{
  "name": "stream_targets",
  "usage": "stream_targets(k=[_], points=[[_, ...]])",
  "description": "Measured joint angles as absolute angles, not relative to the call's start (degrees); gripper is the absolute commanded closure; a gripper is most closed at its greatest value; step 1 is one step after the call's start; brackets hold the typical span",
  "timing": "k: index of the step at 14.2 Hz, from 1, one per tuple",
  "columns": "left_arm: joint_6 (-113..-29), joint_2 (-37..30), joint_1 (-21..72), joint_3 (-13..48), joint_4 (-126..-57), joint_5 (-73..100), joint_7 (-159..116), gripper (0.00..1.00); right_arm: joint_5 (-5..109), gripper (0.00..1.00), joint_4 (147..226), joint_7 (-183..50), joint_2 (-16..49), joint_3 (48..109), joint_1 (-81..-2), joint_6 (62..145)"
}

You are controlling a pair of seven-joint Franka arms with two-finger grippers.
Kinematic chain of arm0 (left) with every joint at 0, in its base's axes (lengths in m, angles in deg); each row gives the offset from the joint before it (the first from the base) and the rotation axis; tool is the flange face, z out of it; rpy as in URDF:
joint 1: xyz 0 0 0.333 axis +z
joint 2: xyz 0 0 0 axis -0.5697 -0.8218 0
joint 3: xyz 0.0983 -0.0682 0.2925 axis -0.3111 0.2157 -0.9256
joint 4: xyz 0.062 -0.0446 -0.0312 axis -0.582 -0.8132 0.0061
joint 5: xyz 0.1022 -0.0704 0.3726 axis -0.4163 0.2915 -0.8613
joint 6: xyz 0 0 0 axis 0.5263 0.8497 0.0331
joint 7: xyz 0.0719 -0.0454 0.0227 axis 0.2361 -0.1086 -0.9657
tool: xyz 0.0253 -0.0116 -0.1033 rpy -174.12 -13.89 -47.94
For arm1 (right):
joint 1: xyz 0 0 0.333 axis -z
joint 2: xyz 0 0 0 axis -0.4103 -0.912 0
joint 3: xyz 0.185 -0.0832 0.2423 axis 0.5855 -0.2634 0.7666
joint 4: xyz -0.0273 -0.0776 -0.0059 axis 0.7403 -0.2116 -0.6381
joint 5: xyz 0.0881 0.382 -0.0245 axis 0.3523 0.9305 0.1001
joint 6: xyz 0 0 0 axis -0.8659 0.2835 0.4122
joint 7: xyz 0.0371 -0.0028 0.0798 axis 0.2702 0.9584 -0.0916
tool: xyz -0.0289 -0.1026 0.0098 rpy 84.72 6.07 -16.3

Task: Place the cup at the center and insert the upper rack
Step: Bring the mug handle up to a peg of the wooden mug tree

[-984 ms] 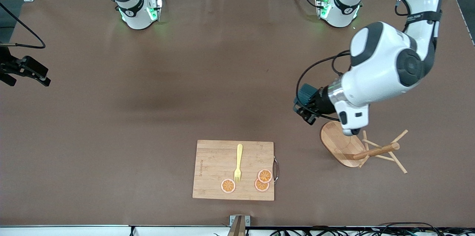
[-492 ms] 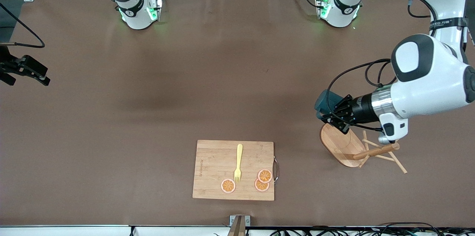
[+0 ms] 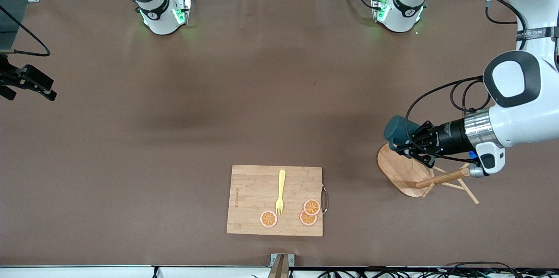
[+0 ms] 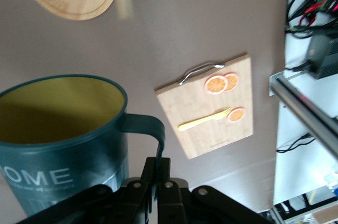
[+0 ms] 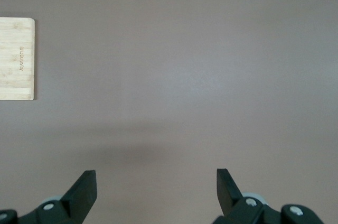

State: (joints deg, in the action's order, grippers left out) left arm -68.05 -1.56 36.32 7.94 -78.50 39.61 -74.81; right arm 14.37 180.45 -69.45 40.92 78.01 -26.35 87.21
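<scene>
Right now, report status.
Left gripper jaws shut on cup handle, above the upright upper rack. Right gripper jaws open, waiting at table edge. Cutting board nearer camera, with fork and orange slices on it.

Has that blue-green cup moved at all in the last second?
Yes. The cup, held by its handle in the left claw, has drifted toward the left arm's end of the table, and is now over the upper rack's oval base.
</scene>
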Motion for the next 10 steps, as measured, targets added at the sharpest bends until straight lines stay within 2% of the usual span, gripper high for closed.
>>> stream_targets(k=[3,10], points=[[-72.3,-3.1,36.5,7.9,-78.5,41.6,-74.5,1.00,14.4,0.00,180.4,-69.5,40.9,78.0,-26.3,87.0],[-74.8,-4.2,37.7,7.9,-78.5,42.0,-72.5,1.00,14.4,0.00,180.4,-69.6,41.9,77.9,-25.6,84.5]])
